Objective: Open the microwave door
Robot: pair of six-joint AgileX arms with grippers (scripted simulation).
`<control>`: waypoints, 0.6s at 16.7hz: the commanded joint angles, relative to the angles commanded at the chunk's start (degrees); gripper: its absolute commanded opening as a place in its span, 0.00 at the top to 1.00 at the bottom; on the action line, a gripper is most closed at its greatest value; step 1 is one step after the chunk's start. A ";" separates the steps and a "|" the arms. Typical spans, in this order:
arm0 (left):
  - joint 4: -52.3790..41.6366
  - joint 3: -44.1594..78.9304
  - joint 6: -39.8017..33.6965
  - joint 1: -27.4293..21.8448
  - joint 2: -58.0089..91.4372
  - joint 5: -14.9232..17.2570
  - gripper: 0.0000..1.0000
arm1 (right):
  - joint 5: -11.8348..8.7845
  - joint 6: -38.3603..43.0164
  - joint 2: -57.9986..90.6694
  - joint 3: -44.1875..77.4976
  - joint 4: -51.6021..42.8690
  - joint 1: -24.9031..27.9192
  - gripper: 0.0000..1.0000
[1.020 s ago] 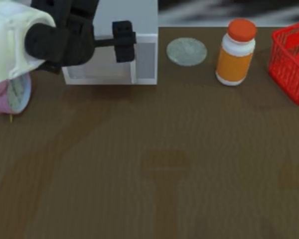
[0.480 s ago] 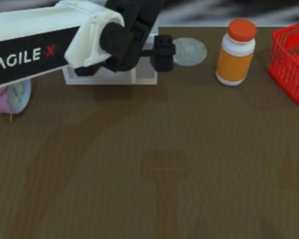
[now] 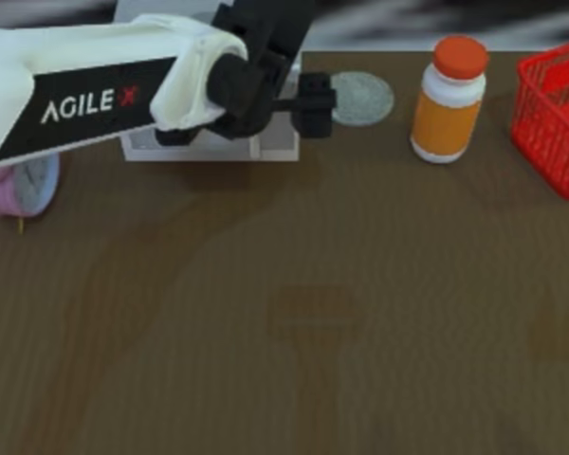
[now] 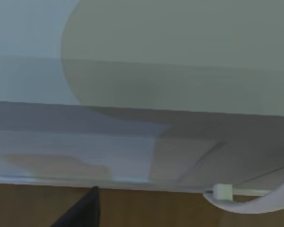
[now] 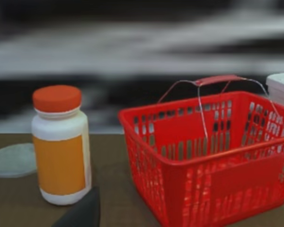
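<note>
The microwave point(image 3: 277, 144) stands at the back left of the table, mostly covered by my left arm. Only its front right corner, with the white frame and grey control strip, shows below the arm. The microwave door point(image 3: 194, 144) shows as a thin strip under the arm and looks flush with the front. My left gripper point(image 3: 314, 104) hangs just right of the microwave's front right corner, open and holding nothing. In the left wrist view the grey front fills the picture, with a curved white handle point(image 4: 262, 203) low down and one black finger point(image 4: 85, 213) apart from it.
A grey plate point(image 3: 365, 95) lies right beside the left gripper. An orange bottle point(image 3: 449, 95) with a red cap and a red basket point(image 3: 555, 109) stand at the back right. A pink clock point(image 3: 19, 185) sits at the left edge. My right gripper stays parked, facing the bottle point(image 5: 61, 146) and the basket point(image 5: 213, 156).
My left arm swung rightward across the microwave, carrying the gripper from in front of the door to beside the front right corner. In the last half second it crept slightly farther right.
</note>
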 joint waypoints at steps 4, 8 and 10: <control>4.35 2.42 1.60 1.81 6.17 1.16 0.00 | 0.00 0.00 0.00 0.00 0.00 0.00 0.00; 4.44 2.47 1.63 1.84 6.26 1.19 0.00 | 0.00 0.00 0.00 0.00 0.00 0.00 0.00; 4.44 2.47 1.63 1.84 6.26 1.19 0.15 | 0.00 0.00 0.00 0.00 0.00 0.00 0.00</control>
